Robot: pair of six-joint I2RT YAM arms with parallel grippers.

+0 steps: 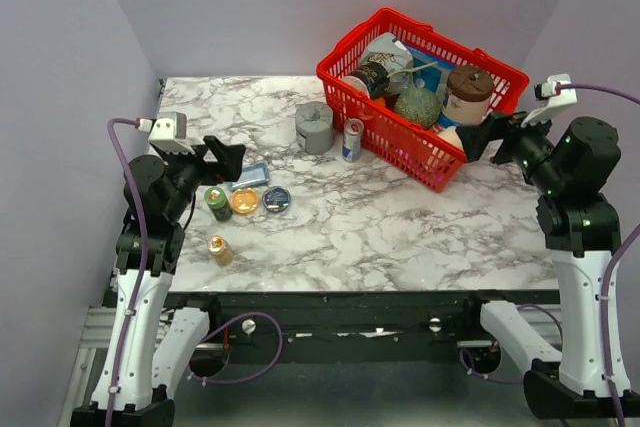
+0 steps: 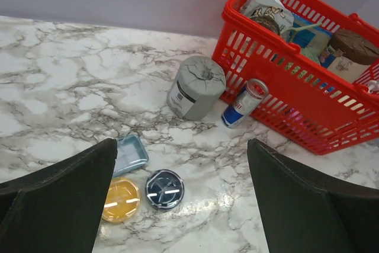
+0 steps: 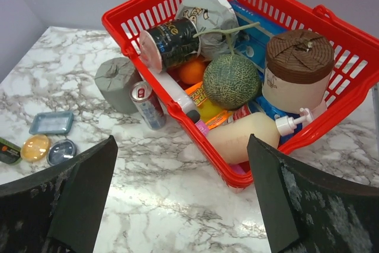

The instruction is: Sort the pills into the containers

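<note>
The two dishes sit left of centre in the overhead view. The orange dish (image 1: pixel 244 201) and the blue dish (image 1: pixel 277 199) lie side by side, close together. A green bottle (image 1: pixel 217 203) stands just left of the orange one, and a pale blue tray (image 1: pixel 250 175) lies just above them. A small amber bottle (image 1: pixel 220 249) stands lower in the frame, nearer the front edge of the table (image 1: pixel 400 227). No loose pills show anywhere. They are probably inside the bottles, but that cannot be told from here.

The left gripper (image 1: pixel 222 157) hangs over this cluster with its jaws spread wide and nothing between them. The right gripper (image 1: pixel 480 137), at the right of the frame beside the red basket (image 1: pixel 420 97), is equally wide and empty, well apart from the dishes.

The crowding is the main hazard. Wide jaws coming down on the green bottle could shove the orange dish into the blue one. The dishes look shallow, so pills tipped out too fast would likely bounce onto the marbled top, where they would be hard to spot. A knock could send the amber bottle off the front edge. If the right arm reaches across, it could clip the can (image 1: pixel 352 139) or the grey block (image 1: pixel 314 127).
</note>
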